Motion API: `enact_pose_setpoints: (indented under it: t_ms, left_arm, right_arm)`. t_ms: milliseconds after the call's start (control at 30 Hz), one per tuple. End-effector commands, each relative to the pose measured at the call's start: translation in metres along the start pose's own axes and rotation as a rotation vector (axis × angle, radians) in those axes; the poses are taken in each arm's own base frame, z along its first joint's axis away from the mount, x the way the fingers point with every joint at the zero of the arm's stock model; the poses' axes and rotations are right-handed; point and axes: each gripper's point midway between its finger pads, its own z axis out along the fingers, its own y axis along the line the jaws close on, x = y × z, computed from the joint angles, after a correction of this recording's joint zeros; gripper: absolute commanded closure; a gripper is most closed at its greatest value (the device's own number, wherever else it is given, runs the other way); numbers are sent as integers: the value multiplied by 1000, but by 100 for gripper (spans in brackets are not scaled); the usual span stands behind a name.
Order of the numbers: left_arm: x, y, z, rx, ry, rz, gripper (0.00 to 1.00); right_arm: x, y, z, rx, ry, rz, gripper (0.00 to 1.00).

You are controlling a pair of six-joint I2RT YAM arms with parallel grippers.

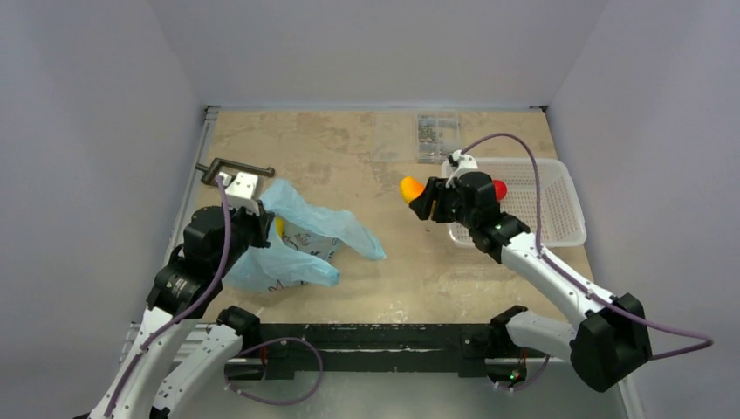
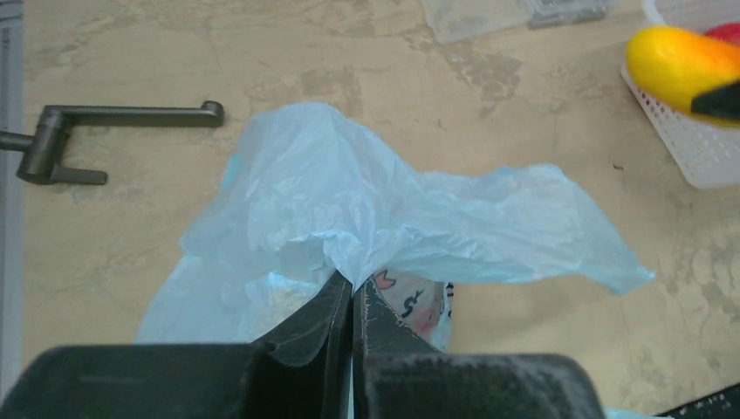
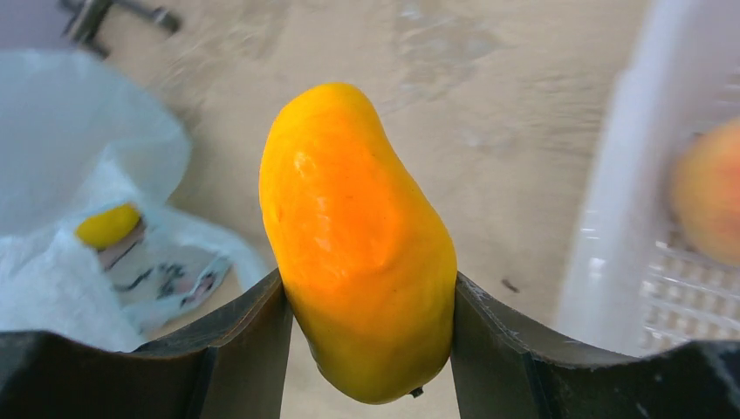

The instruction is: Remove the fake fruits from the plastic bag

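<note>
**Item 1.** Thin, crinkly, translucent light-blue plastic bag [image 1: 301, 244] [image 2: 375, 201] [image 3: 70, 148], with a white printed panel bearing red and dark marks. It lies on the left part of the surface, with one crumpled fold lifted. Left jaws: clenched on that fold, with the film bunched between the tips in the left wrist view.

**Item 2.** Elongated, glossy yellow-orange plastic fruit [image 1: 410, 188] [image 2: 676, 61] [image 3: 358, 236]. It is outside the bag. Right jaws: grasping it across its lower half, one finger on each side, with the rounded end sticking out beyond the tips. It sits just beside the left edge of the basket.

**Item 3.** Second yellow plastic fruit [image 1: 279, 227] [image 3: 107, 225]. It is inside the bag and only partly seen, next to the printed panel.

**Item 4.** Round red plastic fruit [image 1: 500, 189] [image 2: 724, 33]. It is in the basket, partly hidden behind the right wrist.

**Item 5.** Round peach-orange plastic fruit [image 3: 711, 192]. It is in the basket and blurred in the right wrist view.

**Item 6.** White rectangular plastic mesh basket [image 1: 550, 209] [image 2: 689, 140] [image 3: 611, 218], at the right side of the surface.

**Item 7.** Dark metal lever handle [image 1: 234, 168] [image 2: 87, 131], lying flat at the far left, apart from the bag.

**Item 8.** Clear plastic compartment box [image 1: 428, 135] [image 2: 515, 13] holding small parts, at the far edge, near the basket's far-left corner.

**Item 9.** Beige marbled surface [image 1: 393, 271], which carries all of the above.
</note>
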Motion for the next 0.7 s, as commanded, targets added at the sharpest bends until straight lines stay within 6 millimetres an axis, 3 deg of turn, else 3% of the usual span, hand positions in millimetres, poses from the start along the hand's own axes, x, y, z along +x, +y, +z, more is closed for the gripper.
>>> enact_pose_setpoints:
  t_ms: [0,267,433,533,600,667]
  left_arm:
    - [17,-21,1,128,44,26,100]
    - [28,-3,1,42,67,57,100]
    - [30,-8,3,68,80,59,100]
    - [31,-9,2,75,85,56,100]
    - [30,-9,1,75,80,55,100]
    - [30,-10,0,79,74,53,100]
  right_arm:
    - [-28,-74,-8,342,-86,124,100]
    - [-73,-144,-17,578,-225,261,100]
    - [-74,-197,-13,753,-229,336,100]
    - [-68,-213,-13,806,-207,345,100]
    - [-61,-219,-13,822,-189,337,90]
    - [-58,-221,-17,832,-189,321,65]
